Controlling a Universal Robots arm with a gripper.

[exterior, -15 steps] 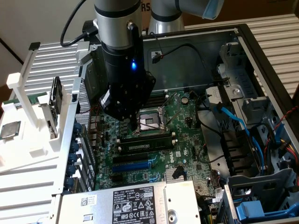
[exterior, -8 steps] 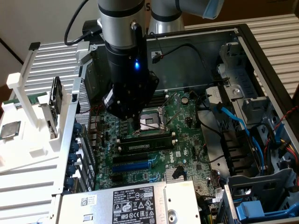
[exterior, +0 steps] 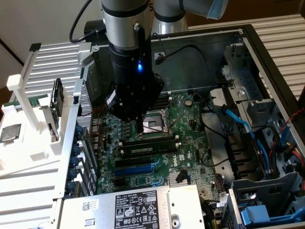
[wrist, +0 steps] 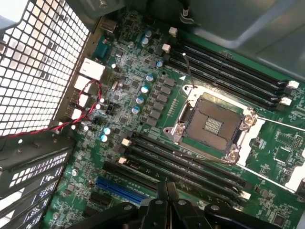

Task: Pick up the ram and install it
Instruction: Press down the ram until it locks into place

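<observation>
Tool [wrist: 166, 193] shut, empty, over motherboard [wrist: 143, 95] between CPU socket [wrist: 212, 124] and black slots [wrist: 181, 164]; ram [exterior: 147, 147] seated.

The pincer fingertips show below the arm's body [exterior: 131, 62], over the motherboard [exterior: 190, 138].

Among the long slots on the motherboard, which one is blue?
The blue slot, lying between the black memory slots and the silver labelled box; all others are black.

Hanging over the processor socket [exterior: 153, 125] inside the case [exterior: 267, 57] — the claw [exterior: 138, 125]; lying in a slot just before the socket — the ram [exterior: 148, 147].
</observation>
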